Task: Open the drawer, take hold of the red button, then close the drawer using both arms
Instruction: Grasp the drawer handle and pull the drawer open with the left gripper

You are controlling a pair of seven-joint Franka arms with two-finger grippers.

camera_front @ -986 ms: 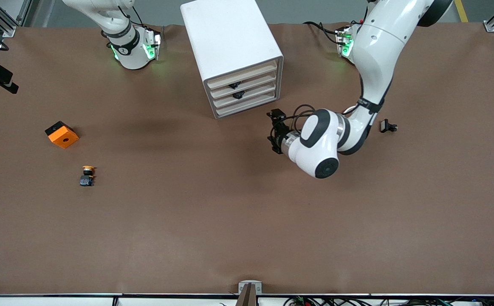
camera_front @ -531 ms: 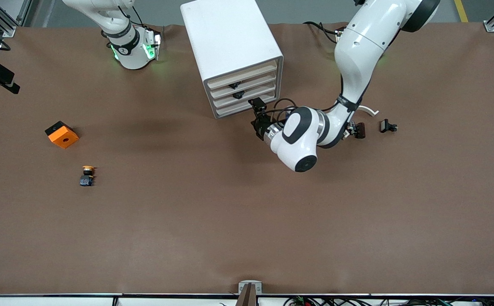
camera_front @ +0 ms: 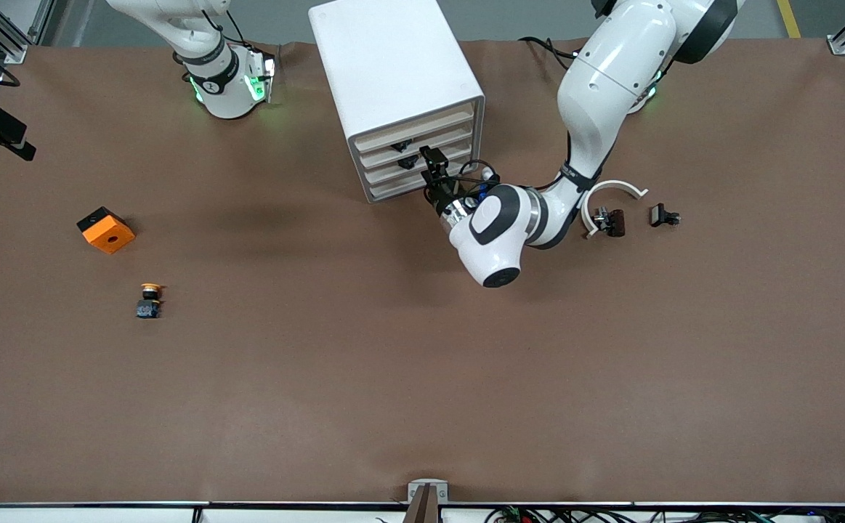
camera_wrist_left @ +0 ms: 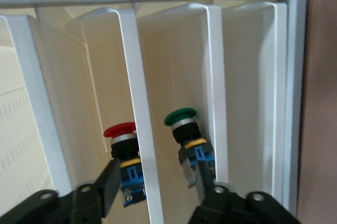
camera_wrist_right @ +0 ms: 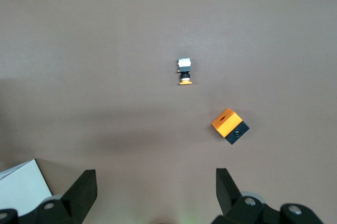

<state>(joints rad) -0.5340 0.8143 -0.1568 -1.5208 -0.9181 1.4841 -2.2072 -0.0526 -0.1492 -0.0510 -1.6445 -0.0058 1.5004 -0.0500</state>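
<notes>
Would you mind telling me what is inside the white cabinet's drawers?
Through the cabinet front, the left wrist view shows a red-capped button in one drawer and a green-capped button in the next. The other drawers' contents are hidden.

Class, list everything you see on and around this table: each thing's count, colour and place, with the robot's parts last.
Cabinet: one, white, four cream drawers, between the arm bases.
Buttons in cabinet: red-capped, green-capped.
Orange-capped button: one, toward the right arm's end.
Cube: one, orange and black, farther from the camera than that button.
Curved white piece, two small dark parts: toward the left arm's end.
Left gripper: open, at the drawer fronts.
Right gripper: open, waits above the table.
</notes>
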